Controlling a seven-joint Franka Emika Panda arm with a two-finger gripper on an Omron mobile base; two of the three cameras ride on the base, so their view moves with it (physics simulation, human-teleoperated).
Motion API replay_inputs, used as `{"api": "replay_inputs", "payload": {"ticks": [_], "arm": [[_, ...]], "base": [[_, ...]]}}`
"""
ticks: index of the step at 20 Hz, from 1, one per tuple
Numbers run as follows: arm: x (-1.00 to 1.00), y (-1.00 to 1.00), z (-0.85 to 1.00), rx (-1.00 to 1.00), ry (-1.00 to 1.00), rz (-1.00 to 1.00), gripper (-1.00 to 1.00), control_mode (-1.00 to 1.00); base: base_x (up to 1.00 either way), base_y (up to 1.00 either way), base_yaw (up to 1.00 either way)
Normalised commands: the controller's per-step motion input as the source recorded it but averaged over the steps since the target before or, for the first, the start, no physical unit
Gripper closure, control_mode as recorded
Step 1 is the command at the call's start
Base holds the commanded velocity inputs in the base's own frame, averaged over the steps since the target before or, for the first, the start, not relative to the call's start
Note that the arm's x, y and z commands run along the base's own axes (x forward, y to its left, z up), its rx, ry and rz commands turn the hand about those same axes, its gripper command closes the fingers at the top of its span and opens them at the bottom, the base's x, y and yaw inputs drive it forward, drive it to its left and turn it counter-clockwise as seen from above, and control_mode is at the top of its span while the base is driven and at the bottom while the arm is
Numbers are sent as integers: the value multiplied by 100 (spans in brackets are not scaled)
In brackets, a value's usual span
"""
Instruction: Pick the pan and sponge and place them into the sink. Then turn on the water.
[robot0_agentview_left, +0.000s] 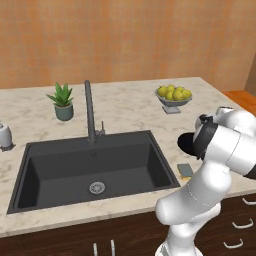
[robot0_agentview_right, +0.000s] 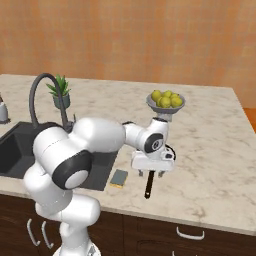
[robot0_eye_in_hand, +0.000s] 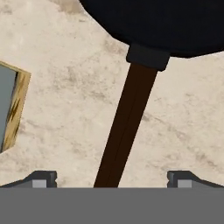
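The black pan (robot0_eye_in_hand: 166, 22) lies on the beige counter right of the sink (robot0_agentview_left: 30, 150), its thin dark brown handle (robot0_eye_in_hand: 127, 127) running toward me. My gripper (robot0_eye_in_hand: 113, 179) hovers open just above the handle, one fingertip (robot0_eye_in_hand: 43, 178) on each side, touching nothing. In the right base view the gripper (robot0_agentview_right: 150, 175) points down over the pan, whose handle (robot0_agentview_right: 148, 189) sticks out below the hand; the bowl is hidden under it. The yellow sponge (robot0_agentview_right: 119, 178) lies flat, grey-green face up, between sink and pan, also seen as sponge (robot0_agentview_left: 185, 170) and sponge (robot0_eye_in_hand: 11, 109). The dark gooseneck faucet (robot0_agentview_left: 90, 112) stands behind the basin, no stream.
A grey bowl of lemons (robot0_agentview_left: 173, 97) stands behind the pan at the back right. A small potted plant (robot0_agentview_left: 62, 102) sits left of the faucet and a white soap dispenser (robot0_agentview_left: 4, 135) at the far left. The counter's front edge (robot0_agentview_right: 200, 222) runs close below the pan handle.
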Motion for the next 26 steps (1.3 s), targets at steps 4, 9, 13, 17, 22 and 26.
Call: {"api": "replay_inputs", "payload": {"ticks": [4, 9, 13, 17, 22, 26], "arm": [[0, 0, -60, 0, 0, 6, -100, -100], [0, 0, -48, 0, 0, 3, -100, -100], [0, 0, -8, 0, 0, 0, -100, -100], [0, 0, 0, 0, 0, 0, 100, -100], [-3, 1, 6, 0, 0, -5, 100, -100], [-3, 28, 70, 0, -4, 0, 100, -100]], "base": [[0, 0, 0], [0, 0, 0], [0, 0, 0], [0, 0, 0], [0, 0, 0], [0, 0, 0]]}}
